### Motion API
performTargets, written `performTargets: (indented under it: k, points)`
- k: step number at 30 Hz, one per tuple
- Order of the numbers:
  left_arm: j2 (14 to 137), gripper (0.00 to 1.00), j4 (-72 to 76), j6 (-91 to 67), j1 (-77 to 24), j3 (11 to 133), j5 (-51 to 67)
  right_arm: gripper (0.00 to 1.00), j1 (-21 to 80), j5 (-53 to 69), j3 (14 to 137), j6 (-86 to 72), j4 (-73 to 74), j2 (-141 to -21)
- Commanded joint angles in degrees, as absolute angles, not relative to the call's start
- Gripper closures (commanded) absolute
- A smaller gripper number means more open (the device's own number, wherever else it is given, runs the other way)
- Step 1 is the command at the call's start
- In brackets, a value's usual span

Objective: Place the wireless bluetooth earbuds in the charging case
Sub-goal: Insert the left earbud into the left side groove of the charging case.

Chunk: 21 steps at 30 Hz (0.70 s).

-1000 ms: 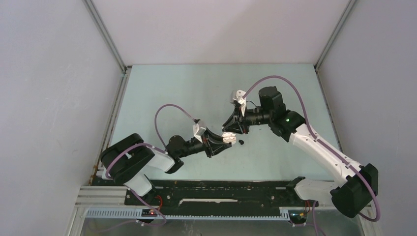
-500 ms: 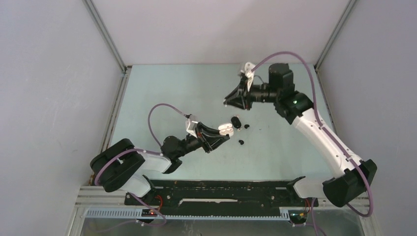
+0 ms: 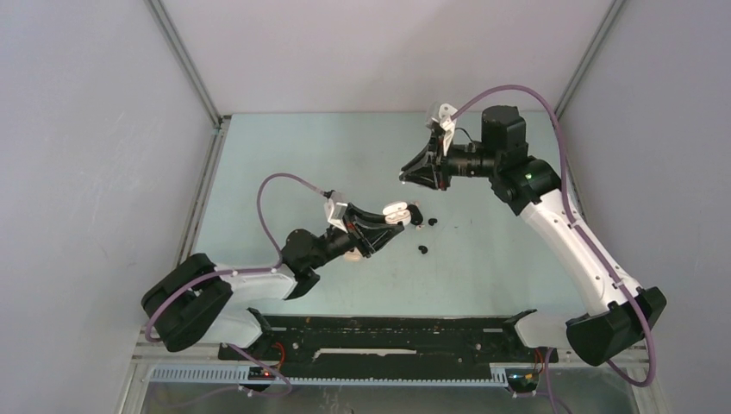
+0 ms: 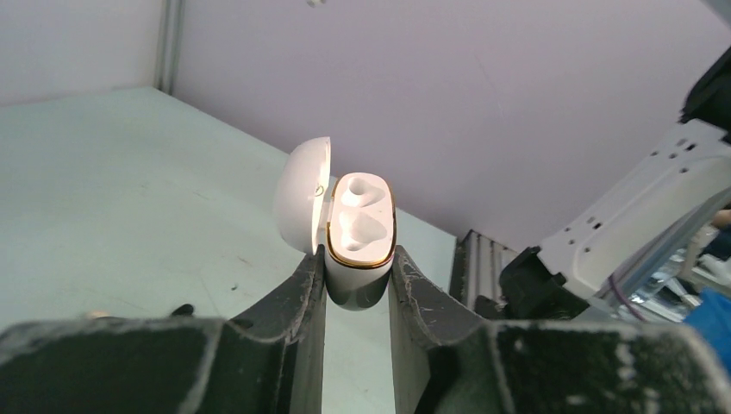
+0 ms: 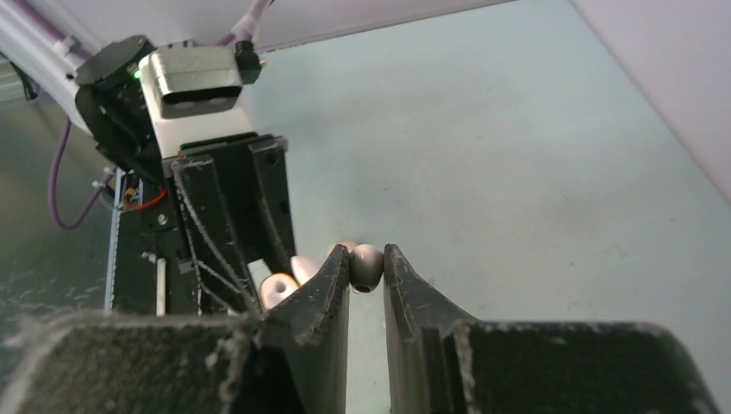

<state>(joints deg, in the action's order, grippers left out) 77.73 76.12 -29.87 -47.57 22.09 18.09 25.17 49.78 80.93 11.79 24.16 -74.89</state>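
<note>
While gripped, charging case (image 4: 360,250) (open), earbud (image 5: 366,267) pinched

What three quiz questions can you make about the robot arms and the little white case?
1. True or false: the lid of the charging case in the left gripper is closed.
2. What does the right gripper pinch? A: a pale earbud. B: a black earbud. C: nothing.
3. How many earbuds sit inside the case's two hollows?
Key: 1 false; 2 A; 3 zero.
</note>
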Motion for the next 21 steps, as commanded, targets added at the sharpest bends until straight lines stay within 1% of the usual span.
performTargets:
  k: [1, 4, 7, 11, 21]
  points:
    - [74.3, 1.0, 68.5, -22.6, -47.9, 24.3, 16.1, 1.0, 26.7, 51.7, 79.6, 14.1, 24.8, -72.5]
    - [73.1, 1.0, 66.4, -20.7, -47.9, 24.3, 16.1, 1.0, 27.1, 54.0, 75.3, 14.3, 19.7, -70.0]
    - [71.8, 1.0, 65.0, -19.8, -47.9, 24.0, 16.0, 1.0, 26.3, 55.8, 69.4, 9.1, 11.0, -68.3]
    - [70.9, 1.0, 64.1, -19.1, -48.0, 23.7, 16.5, 1.0, 27.2, 57.1, 67.2, 9.8, 7.5, -67.8]
    - [70.4, 1.0, 68.8, -23.8, -48.0, 24.7, 18.4, 1.0, 28.6, 57.3, 60.7, 7.4, -2.7, -63.6]
